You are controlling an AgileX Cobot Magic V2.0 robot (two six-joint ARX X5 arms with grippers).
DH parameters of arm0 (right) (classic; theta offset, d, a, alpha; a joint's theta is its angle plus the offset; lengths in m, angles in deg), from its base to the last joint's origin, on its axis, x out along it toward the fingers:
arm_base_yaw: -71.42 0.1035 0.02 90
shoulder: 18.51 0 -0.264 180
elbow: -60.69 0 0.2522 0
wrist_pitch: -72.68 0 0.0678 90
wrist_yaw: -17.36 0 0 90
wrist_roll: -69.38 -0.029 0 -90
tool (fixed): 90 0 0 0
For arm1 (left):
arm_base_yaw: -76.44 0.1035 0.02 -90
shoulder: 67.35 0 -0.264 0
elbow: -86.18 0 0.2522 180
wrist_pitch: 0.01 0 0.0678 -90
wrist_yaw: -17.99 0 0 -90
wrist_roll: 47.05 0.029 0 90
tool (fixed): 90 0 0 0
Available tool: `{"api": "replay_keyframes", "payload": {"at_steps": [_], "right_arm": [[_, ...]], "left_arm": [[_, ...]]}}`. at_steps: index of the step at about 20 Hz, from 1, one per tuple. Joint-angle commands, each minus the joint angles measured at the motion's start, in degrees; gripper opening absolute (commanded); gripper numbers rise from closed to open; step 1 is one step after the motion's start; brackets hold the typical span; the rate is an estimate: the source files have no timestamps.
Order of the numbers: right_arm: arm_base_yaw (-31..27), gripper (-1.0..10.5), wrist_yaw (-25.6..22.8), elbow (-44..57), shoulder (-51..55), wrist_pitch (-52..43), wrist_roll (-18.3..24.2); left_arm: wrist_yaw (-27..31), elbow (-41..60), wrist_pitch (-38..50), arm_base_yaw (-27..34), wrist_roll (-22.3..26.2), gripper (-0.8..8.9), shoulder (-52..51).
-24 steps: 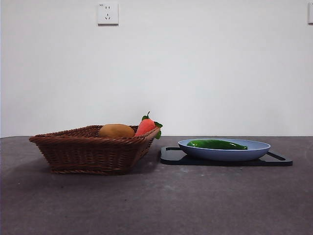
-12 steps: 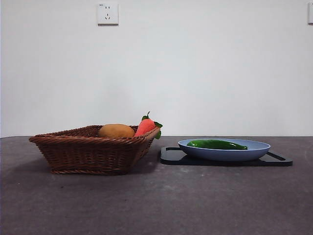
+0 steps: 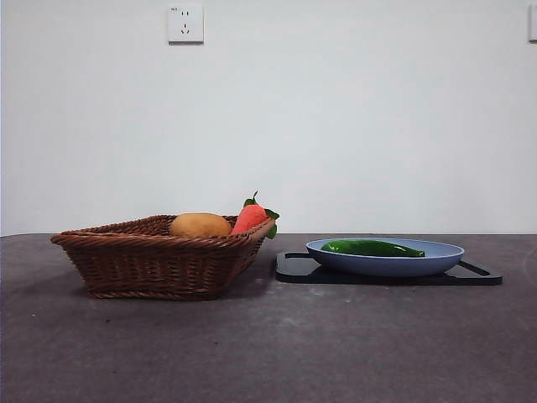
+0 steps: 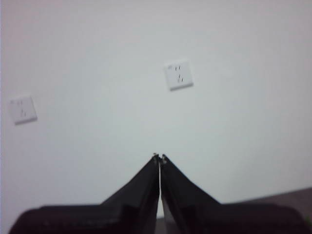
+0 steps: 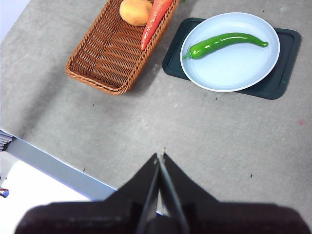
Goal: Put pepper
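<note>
The pepper (image 3: 372, 248) (image 5: 225, 42), long, glossy and dark green, lies flat in a pale blue plate (image 3: 436, 259) (image 5: 229, 73). That plate rests on a black tray (image 3: 294, 269) (image 5: 287, 58) right of the basket. My right gripper (image 5: 160, 157) is shut and empty, held high above the table well away from the plate. Facing the white wall, my left gripper (image 4: 159, 156) is shut with nothing in it. Neither arm shows in the front view.
A brown wicker basket (image 3: 151, 256) (image 5: 105, 58) stands left of the tray, holding an orange-yellow fruit (image 3: 200, 225) (image 5: 135, 11) and a red-orange carrot-like piece (image 3: 250, 217) (image 5: 155, 22). The table's edge (image 5: 53, 163) runs below the right gripper. Wall sockets (image 3: 185, 23) (image 4: 179, 75) are on the wall.
</note>
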State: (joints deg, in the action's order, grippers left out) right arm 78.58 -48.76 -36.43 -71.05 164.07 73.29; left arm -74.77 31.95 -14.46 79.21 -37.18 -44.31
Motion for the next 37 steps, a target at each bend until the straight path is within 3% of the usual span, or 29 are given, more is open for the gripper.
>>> {"api": "replay_keyframes", "payload": {"at_steps": [1,8,13,24,37], "right_arm": [[0.1,0.1,0.0,-0.9,-0.3,0.9,0.5],[0.1,0.1,0.0,-0.9,-0.3,0.9,0.5],[0.1,0.1,0.0,-0.9,-0.3,0.9,0.5],[0.1,0.1,0.0,-0.9,-0.3,0.9,0.5],[0.1,0.1,0.0,-0.9,-0.3,0.9,0.5]], "left_arm": [[-0.4,9.4,2.6,0.8,-3.1,0.08,-3.6],[-0.3,31.5,3.2,1.2,-7.9,0.08,-17.0],[-0.4,38.7,3.1,1.2,-10.4,0.08,-22.9],[-0.5,40.1,-9.2,1.2,-11.4,0.08,-23.0],[-0.5,40.1,-7.9,1.2,-11.4,0.08,-22.9]]}}
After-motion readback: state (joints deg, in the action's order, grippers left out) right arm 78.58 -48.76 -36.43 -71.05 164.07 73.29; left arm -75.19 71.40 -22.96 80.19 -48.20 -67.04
